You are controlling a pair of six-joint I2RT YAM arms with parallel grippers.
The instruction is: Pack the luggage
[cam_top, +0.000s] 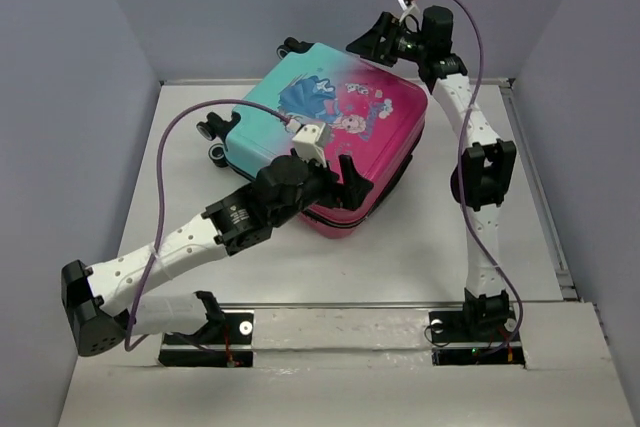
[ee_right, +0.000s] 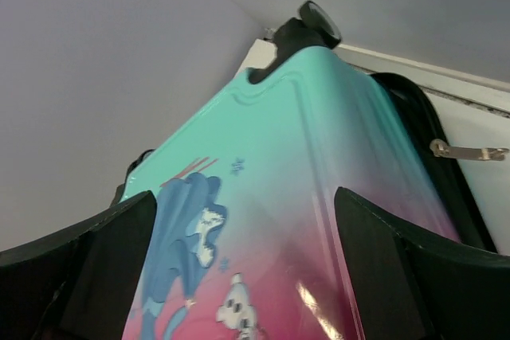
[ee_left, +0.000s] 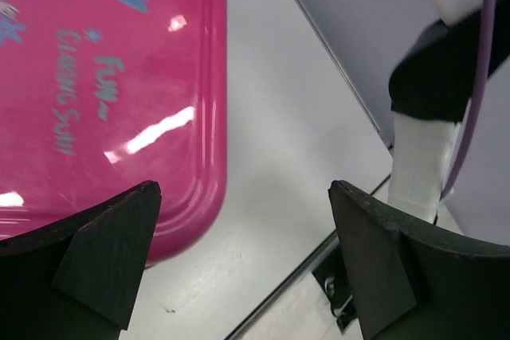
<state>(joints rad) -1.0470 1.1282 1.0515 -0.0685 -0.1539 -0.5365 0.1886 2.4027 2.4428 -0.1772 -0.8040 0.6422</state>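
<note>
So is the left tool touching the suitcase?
Cannot tell. In the left wrist view a finger of the open left tool overlaps the suitcase corner; no contact or gap shows.

The luggage lies flat, front up, on the table toward the back, with its wheels on its far left side. The left gripper hangs over its near corner, one finger above the shell and the other above the table. The right gripper hovers above its far edge.

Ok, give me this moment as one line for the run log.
suitcase: flat on table, print up, lid down | left gripper: open, over near pink corner | right gripper: open, at far edge | held: nothing
</note>
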